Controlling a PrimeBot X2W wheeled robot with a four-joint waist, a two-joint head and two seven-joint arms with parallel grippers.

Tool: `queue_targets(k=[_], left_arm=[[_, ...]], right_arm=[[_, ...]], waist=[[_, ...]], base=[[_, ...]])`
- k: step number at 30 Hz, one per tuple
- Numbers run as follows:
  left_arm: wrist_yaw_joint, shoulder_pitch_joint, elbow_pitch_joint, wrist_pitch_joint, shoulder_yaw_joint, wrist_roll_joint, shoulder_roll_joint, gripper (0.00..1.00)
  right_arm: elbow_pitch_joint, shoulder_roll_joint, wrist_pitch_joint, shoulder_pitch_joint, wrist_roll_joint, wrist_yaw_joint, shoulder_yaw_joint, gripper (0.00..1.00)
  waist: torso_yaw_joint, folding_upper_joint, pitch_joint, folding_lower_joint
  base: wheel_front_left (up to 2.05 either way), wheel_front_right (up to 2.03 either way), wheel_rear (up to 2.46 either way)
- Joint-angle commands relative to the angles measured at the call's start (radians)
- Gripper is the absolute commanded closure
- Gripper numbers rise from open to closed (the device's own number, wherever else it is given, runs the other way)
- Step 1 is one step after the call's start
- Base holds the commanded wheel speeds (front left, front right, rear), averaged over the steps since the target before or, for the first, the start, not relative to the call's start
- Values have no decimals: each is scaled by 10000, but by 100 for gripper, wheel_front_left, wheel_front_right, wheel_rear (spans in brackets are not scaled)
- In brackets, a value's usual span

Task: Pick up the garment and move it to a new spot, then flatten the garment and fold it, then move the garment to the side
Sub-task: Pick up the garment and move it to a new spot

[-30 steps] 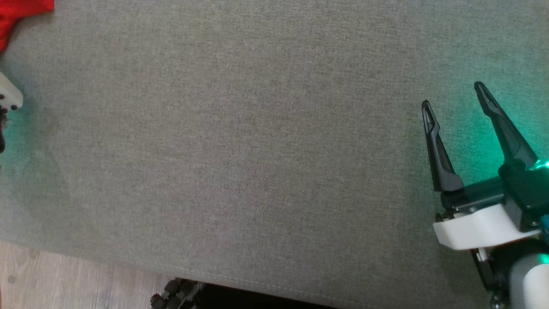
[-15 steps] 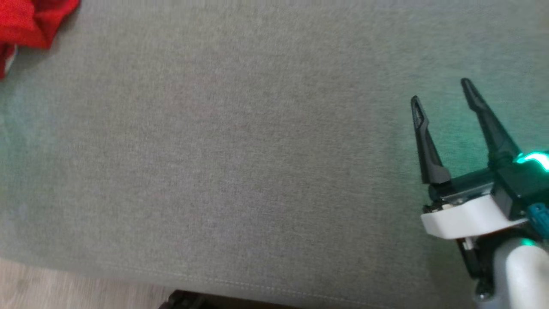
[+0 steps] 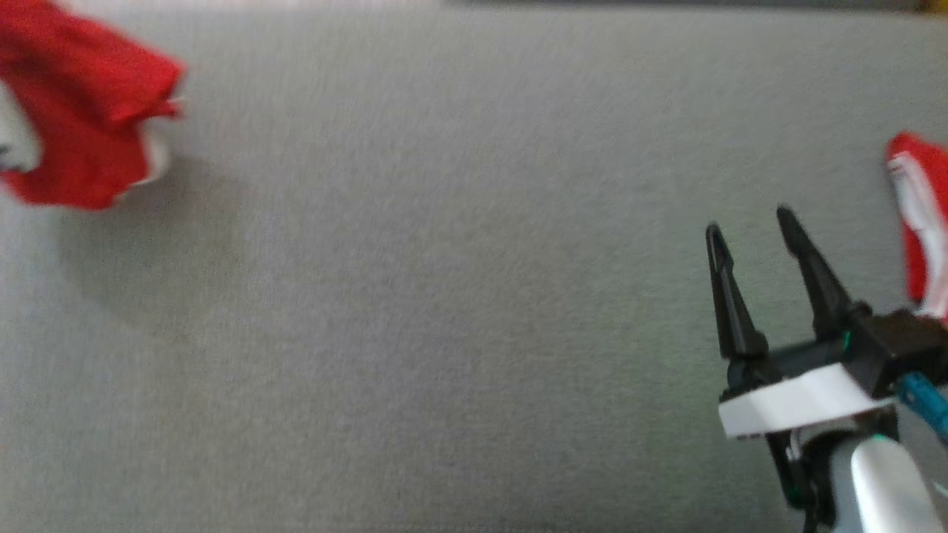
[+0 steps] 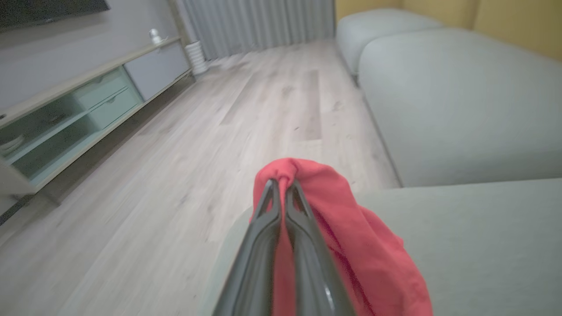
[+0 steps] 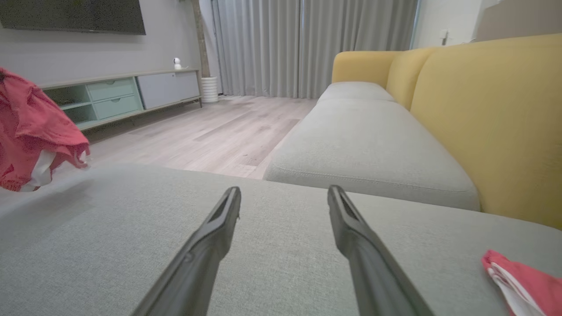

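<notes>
While the red garment (image 4: 351,228) hangs bunched from the left gripper (image 4: 284,183), whose jaws are pressed together on a small fold of cloth at their very tips, the step in hand looks like the first one: picking up and carrying to a new spot. In the head view the garment (image 3: 81,126) is at the far left, lifted clear of the grey seat cushion (image 3: 444,296), with a soft shadow on the upholstery below it. A bit of white shows at its lower edge. The left wrist view puts it near the cushion's end, with the wooden floor (image 4: 197,153) beyond.

The right gripper (image 3: 748,222) hovers low over the cushion, well apart from the garment. Its jaws are spread wide and hold nothing. At the right edge, just past it, a folded red-and-white cloth (image 3: 918,222) lies on the cushion, near the yellow backrest (image 5: 483,109).

Flattening and folding are not yet begun. The next move probably calls for carrying the garment over the bare middle of the cushion, lowering it until the cloth settles, and only then letting go. It should land short of the folded cloth, leaving the free gripper room to help spread it. The pinch is small, so a gentle carry seems wise.
</notes>
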Motion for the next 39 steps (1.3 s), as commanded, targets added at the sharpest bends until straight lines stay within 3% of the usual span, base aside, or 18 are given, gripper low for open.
queue_targets(k=[1, 8, 15, 20, 25, 26, 28, 29, 39], left_arm=[[21, -432, -459, 27, 244, -125, 305, 100], [143, 414, -3247, 916, 288, -1296, -825, 100], [1008, 2129, -5723, 1158, -120, -1829, -2051, 100], [1298, 3545, -5477, 536, -634, -1872, -2928, 100], [1519, 4120, -3867, -691, -994, -1172, -3067, 100], [1537, 4137, -3563, -962, -1005, -1076, -3088, 88], [1515, 4112, -3049, -1470, -1032, -910, -3144, 23], [1454, 4089, -2833, -1664, -1052, -869, -3189, 0], [1063, 4075, -1891, -2924, -1054, -781, -3549, 0]], right_arm=[[-277, 44, -112, -6, 76, 65, 175, 0], [107, 45, -371, 523, 534, 65, 124, 0], [403, 46, -630, 590, 862, 65, 275, 0], [593, 46, -860, 390, 979, 65, 340, 0], [748, 46, -1028, 70, 983, 65, 414, 0], [780, 46, -1061, 18, 982, 65, 416, 0], [861, 47, -1112, -60, 958, 65, 404, 0], [910, 47, -1142, -87, 947, 65, 396, 0], [1279, 47, -1159, 1, 809, 65, 290, 0]], waist=[[-700, -1, -1155, 4], [-1246, -1, -2015, 4], [-1687, -1, -1732, 4], [-1947, -1, -1128, 4], [-2224, -1, -476, 4], [-2262, -1, -374, 4], [-2303, -1, -228, 4], [-2307, -1, -199, 4], [-1958, -1, -1015, 4]], base=[[0, 0, 0], [0, 0, 0], [0, 0, 0], [0, 0, 0], [0, 0, 0], [0, 0, 0], [0, 0, 0], [0, 0, 0], [0, 0, 0]])
